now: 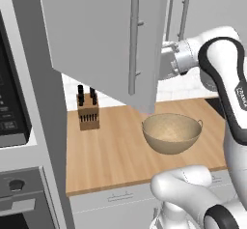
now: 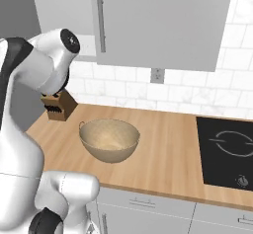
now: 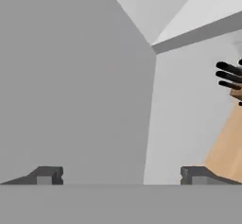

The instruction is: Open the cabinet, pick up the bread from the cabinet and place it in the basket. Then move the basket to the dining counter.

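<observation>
The cabinet's left door (image 1: 96,35) stands swung out over the worktop, its long silver handle (image 1: 134,44) near the free edge. My wrist (image 1: 179,58) reaches in behind that edge, and the door hides the fingers there. In the hand view my gripper (image 3: 122,176) is open, with nothing between the fingertips (image 3: 47,176) and flat grey panels close in front. The right door (image 2: 163,20) looks shut. The tan woven basket (image 1: 171,132) (image 2: 109,140) sits empty on the wooden worktop below the cabinet. The bread is hidden. The dining counter is out of view.
A wooden knife block (image 1: 88,111) (image 2: 59,107) (image 3: 232,83) stands at the back left of the worktop (image 1: 111,155). A black cooktop (image 2: 227,149) lies to the right. A microwave (image 1: 12,102) and oven column stand at the left. White tiles with an outlet (image 2: 157,75) back the worktop.
</observation>
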Motion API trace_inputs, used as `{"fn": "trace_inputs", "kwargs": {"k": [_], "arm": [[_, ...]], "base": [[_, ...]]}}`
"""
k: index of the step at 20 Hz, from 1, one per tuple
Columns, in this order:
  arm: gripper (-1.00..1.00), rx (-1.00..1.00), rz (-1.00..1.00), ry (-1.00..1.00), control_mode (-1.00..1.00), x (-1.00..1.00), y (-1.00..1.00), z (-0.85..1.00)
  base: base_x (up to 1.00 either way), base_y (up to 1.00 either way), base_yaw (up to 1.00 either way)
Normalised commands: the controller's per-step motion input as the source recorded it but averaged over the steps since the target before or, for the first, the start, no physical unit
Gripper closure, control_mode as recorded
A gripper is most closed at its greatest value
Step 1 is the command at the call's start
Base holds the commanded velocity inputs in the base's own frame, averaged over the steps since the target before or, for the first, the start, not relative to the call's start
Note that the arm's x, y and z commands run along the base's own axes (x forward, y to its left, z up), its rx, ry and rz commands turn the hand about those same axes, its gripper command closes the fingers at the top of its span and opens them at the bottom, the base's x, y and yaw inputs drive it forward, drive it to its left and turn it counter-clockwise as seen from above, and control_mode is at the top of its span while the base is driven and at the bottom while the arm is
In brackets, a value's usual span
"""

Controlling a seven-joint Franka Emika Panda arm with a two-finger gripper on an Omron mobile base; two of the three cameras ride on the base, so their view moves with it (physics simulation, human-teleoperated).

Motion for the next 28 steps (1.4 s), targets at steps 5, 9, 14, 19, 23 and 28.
{"fn": "trace_inputs", "kwargs": {"k": [5,9,14,19,23,28], "arm": [[-1.0,-0.31,0.0,-0.11,-1.0,-0.49,1.0,-0.04],[-1.0,-0.09,-0.2,0.0,-1.0,0.03,0.77,-0.08],[-1.0,0.0,-0.34,-0.03,-1.0,0.26,-0.7,-0.03],[-1.0,-0.02,-0.29,-0.05,-1.0,0.38,-1.0,0.0],[-1.0,-0.12,-0.31,-0.14,-1.0,0.3,-0.91,0.14],[-1.0,-0.18,-0.27,-0.25,-1.0,0.27,-0.87,0.41]], "base": [[0.0,0.0,0.0],[0.0,0.0,0.0],[0.0,0.0,0.0],[0.0,0.0,0.0],[0.0,0.0,0.0],[0.0,0.0,0.0]]}}
